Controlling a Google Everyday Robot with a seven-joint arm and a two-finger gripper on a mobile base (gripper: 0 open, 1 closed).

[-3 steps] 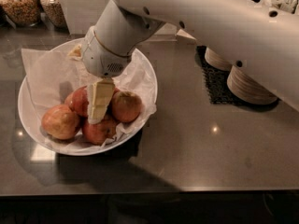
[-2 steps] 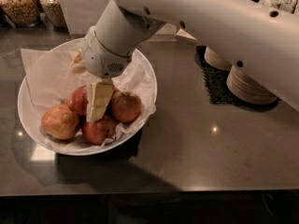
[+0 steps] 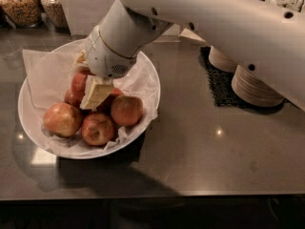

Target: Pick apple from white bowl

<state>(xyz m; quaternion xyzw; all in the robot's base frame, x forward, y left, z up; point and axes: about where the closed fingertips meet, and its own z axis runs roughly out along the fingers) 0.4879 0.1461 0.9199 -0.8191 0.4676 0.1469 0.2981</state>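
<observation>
The white bowl (image 3: 143, 66), wide, shallow and lined with crinkled white paper, sits on the left of the dark counter and holds several apples. My gripper (image 3: 90, 90) reaches down into the middle of the bowl. One cream finger (image 3: 96, 92) shows; the other shows at the upper left, above the deep-red apple. The deep-red apple (image 3: 80, 82) sits tight against the first finger, just under the wrist and a little above the other fruit. A paler yellow-orange apple (image 3: 62, 119) lies at the bowl's front left. Two smaller red apples (image 3: 97, 128) (image 3: 126, 109) lie in front.
Stacked cream bowls (image 3: 255, 87) stand on a black mat (image 3: 220, 87) to the right, under my arm. Glass jars (image 3: 19, 4) stand at the back left. The counter's front edge runs along the bottom.
The gripper has been closing in the bowl, and the deep-red apple has risen. The other apples have hardly moved.
</observation>
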